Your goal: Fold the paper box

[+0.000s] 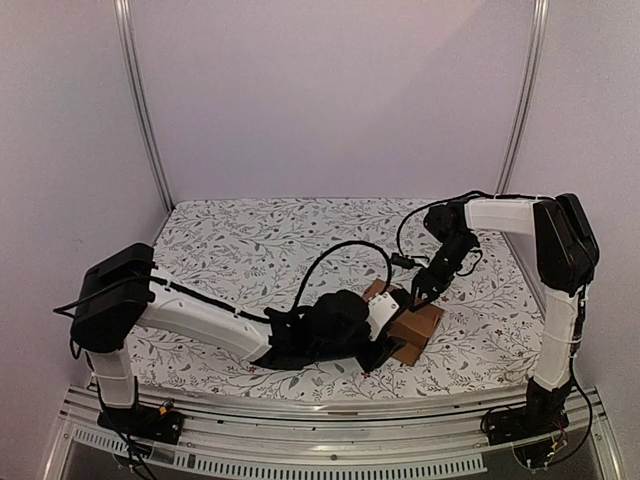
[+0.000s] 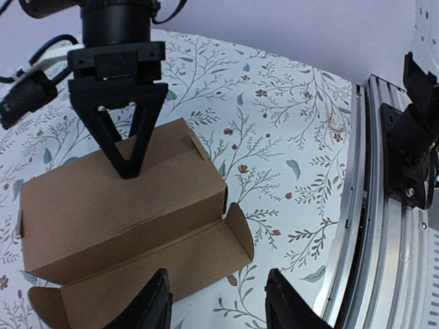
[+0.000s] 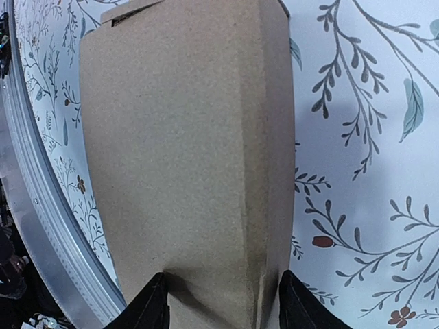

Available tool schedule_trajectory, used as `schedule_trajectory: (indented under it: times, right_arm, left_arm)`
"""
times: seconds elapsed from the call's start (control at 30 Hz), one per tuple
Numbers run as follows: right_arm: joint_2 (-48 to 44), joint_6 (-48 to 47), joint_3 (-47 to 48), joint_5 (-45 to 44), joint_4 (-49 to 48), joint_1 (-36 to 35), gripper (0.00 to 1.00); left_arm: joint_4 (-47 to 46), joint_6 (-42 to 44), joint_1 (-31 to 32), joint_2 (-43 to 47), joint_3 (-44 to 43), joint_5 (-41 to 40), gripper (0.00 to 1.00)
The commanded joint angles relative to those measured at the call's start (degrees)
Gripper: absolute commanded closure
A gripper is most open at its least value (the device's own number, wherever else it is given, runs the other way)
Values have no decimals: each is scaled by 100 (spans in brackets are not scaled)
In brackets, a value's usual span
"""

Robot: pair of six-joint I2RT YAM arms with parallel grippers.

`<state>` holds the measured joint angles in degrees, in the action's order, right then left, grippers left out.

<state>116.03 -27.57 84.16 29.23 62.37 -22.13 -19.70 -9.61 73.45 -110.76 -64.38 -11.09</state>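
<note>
The paper box [image 1: 420, 326] is brown cardboard and lies on the floral cloth right of centre. In the left wrist view the box [image 2: 116, 212] has its lid folded over. A front flap [image 2: 137, 271] lies flat on the cloth, with a small side tab [image 2: 240, 229] standing up at its end. My right gripper [image 1: 415, 295] points down onto the box top [image 3: 178, 137]. Its jaws [image 3: 223, 295] stand apart with the box's edge between them; from the left wrist its tips [image 2: 127, 168] touch the lid. My left gripper [image 2: 216, 281] is open just in front of the flap, empty, and sits raised near the box [image 1: 385, 350].
A metal rail [image 2: 370, 205] runs along the table's near edge, close to the box and also seen from the right wrist [image 3: 41, 226]. The right arm's black base [image 2: 415, 151] stands on it. A black cable [image 1: 340, 250] loops over the cloth [image 1: 260, 240] behind the left arm.
</note>
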Motion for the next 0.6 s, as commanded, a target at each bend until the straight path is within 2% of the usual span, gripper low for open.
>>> schedule_trajectory:
  times: [0.0, 0.33, 0.57]
  right_arm:
    - [178, 41, -15, -32, 71, 161, 47]
    - [170, 79, -40, -46, 72, 262, 47]
    - [209, 155, -40, -84, 66, 280, 47]
  left_arm:
    - [224, 19, 134, -520, -284, 741, 53]
    - [336, 30, 345, -1237, -1027, 245, 53]
    - [922, 150, 380, -1709, -1721, 153, 60]
